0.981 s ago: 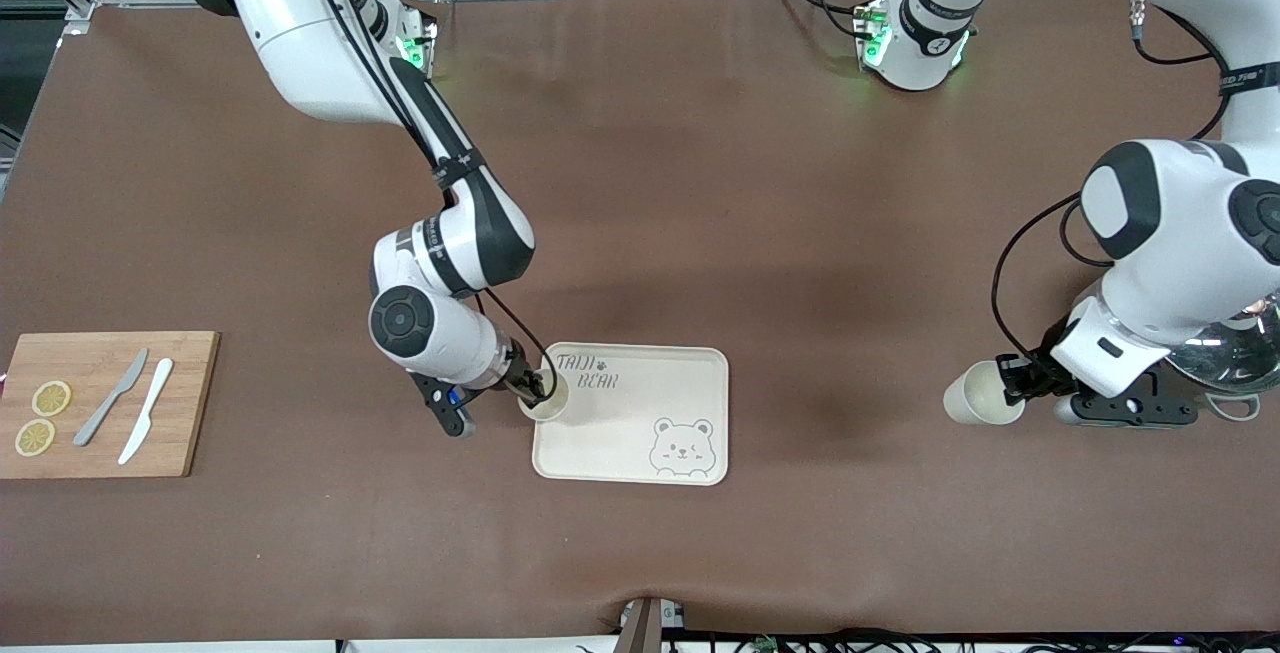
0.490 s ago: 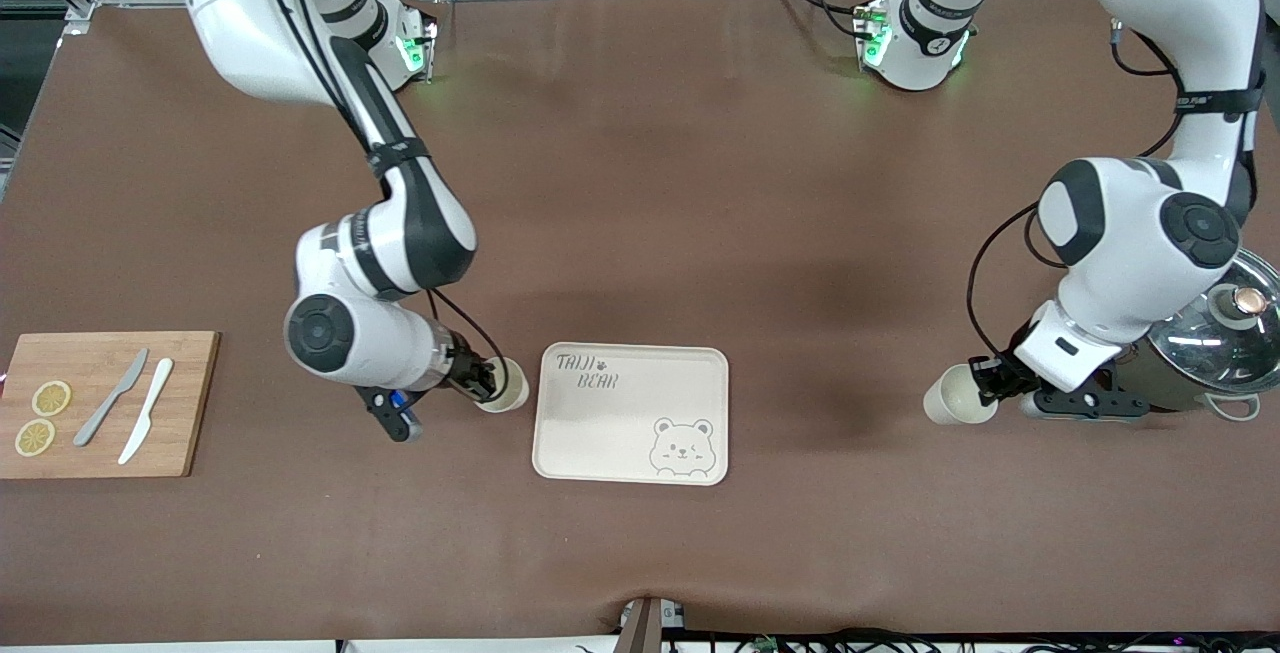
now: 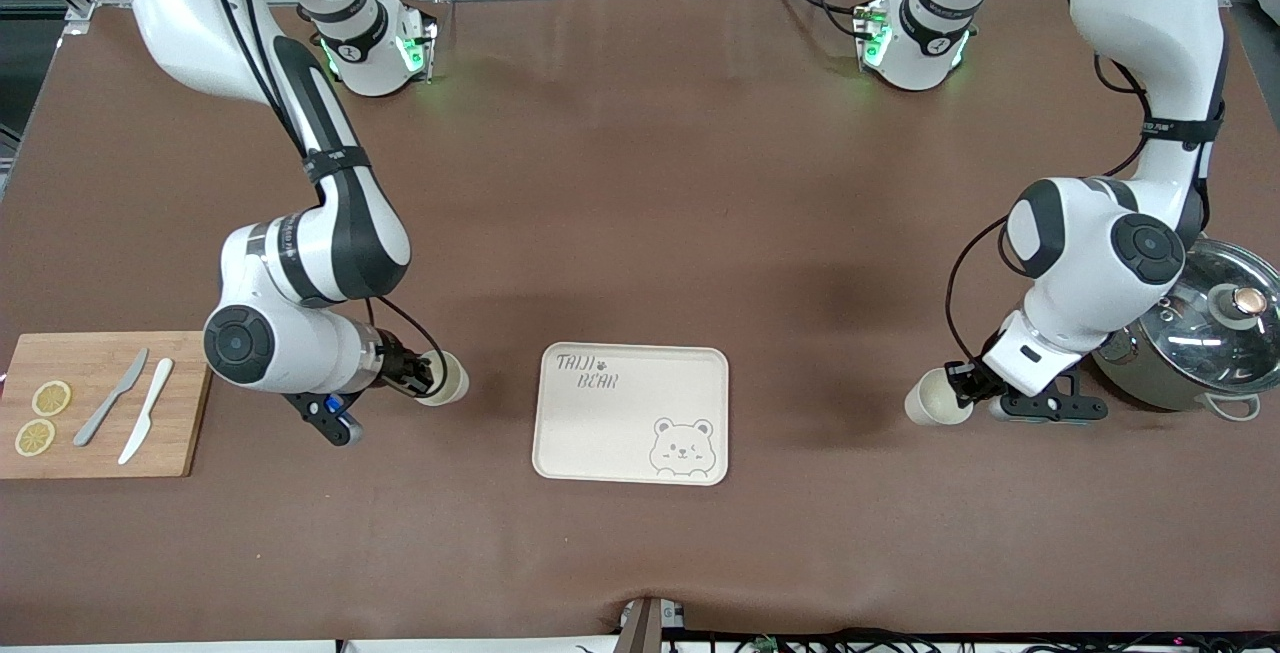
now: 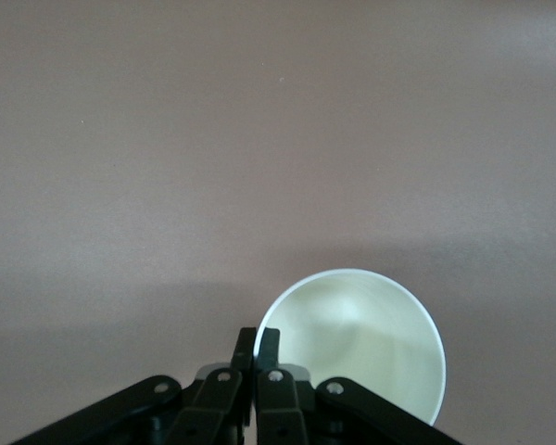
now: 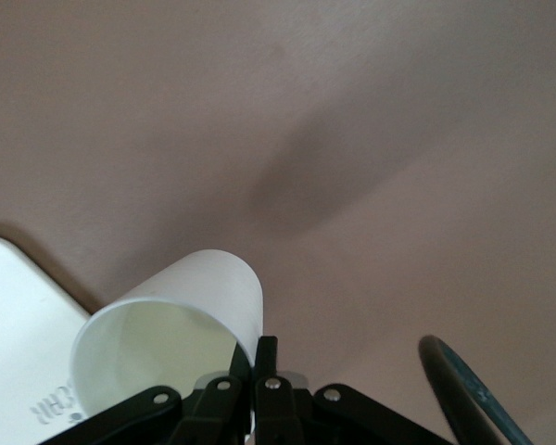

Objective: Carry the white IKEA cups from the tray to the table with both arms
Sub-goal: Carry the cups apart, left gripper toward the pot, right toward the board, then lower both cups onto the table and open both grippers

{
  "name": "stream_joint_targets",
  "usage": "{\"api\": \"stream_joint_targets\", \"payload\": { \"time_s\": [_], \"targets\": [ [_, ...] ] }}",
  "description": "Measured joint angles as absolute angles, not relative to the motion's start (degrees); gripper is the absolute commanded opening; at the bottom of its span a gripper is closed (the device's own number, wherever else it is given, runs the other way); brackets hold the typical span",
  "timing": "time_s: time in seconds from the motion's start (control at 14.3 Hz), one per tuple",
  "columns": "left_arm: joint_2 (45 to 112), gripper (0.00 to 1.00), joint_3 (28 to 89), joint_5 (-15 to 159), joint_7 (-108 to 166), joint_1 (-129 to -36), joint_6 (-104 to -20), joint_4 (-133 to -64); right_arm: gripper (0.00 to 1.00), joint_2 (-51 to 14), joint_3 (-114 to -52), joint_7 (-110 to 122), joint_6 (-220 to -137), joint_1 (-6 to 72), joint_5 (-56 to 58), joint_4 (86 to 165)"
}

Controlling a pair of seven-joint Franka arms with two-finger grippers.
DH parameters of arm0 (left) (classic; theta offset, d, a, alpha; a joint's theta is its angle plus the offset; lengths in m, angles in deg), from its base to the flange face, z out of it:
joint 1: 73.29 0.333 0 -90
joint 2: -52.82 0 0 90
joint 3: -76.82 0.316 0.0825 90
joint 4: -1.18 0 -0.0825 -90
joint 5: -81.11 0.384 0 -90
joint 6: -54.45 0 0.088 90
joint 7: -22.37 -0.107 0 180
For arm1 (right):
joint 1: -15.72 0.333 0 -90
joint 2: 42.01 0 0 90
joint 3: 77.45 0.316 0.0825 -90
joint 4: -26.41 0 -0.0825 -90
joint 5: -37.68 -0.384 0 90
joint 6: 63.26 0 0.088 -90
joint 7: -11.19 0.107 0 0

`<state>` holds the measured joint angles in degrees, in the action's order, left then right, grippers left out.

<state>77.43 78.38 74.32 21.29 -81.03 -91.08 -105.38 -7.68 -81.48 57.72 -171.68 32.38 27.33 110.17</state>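
Note:
My right gripper (image 3: 420, 375) is shut on the rim of a white IKEA cup (image 3: 447, 379), holding it tilted well above the brown table between the cutting board and the tray. The right wrist view shows its fingers (image 5: 265, 352) pinching the cup's wall (image 5: 181, 311). My left gripper (image 3: 962, 385) is shut on the rim of the second white cup (image 3: 928, 401), tilted above the table between the tray and the pot. The left wrist view shows the cup's cream inside (image 4: 361, 338) and the pinching fingers (image 4: 267, 341).
The cream bear-printed tray (image 3: 630, 423) lies in the middle with nothing on it; its corner shows in the right wrist view (image 5: 14, 315). A wooden cutting board (image 3: 180, 403) with lemon slices and two knives lies at the right arm's end. A glass-lidded pot (image 3: 1195, 348) stands at the left arm's end.
My right gripper has carried its cup from over the tray's corner toward the cutting board. My left gripper has carried its cup a little toward the tray, uncovering the pot.

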Motion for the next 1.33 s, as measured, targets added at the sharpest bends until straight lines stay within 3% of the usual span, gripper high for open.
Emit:
{"api": "stream_joint_targets", "payload": {
  "time_s": [0.42, 1.33],
  "targets": [
    [78.54, 0.0, 78.31, 74.32, 21.29, -81.1, -95.44, -109.05, 0.0, -14.19, -81.8, 42.32, -171.93, 25.57, 29.29, 119.15],
    [80.85, 0.0, 78.28, 74.32, 21.29, -81.79, -102.53, -112.38, 0.0, -17.06, -81.84, 22.43, -183.61, 15.73, 33.36, 132.26]
  ]
}}
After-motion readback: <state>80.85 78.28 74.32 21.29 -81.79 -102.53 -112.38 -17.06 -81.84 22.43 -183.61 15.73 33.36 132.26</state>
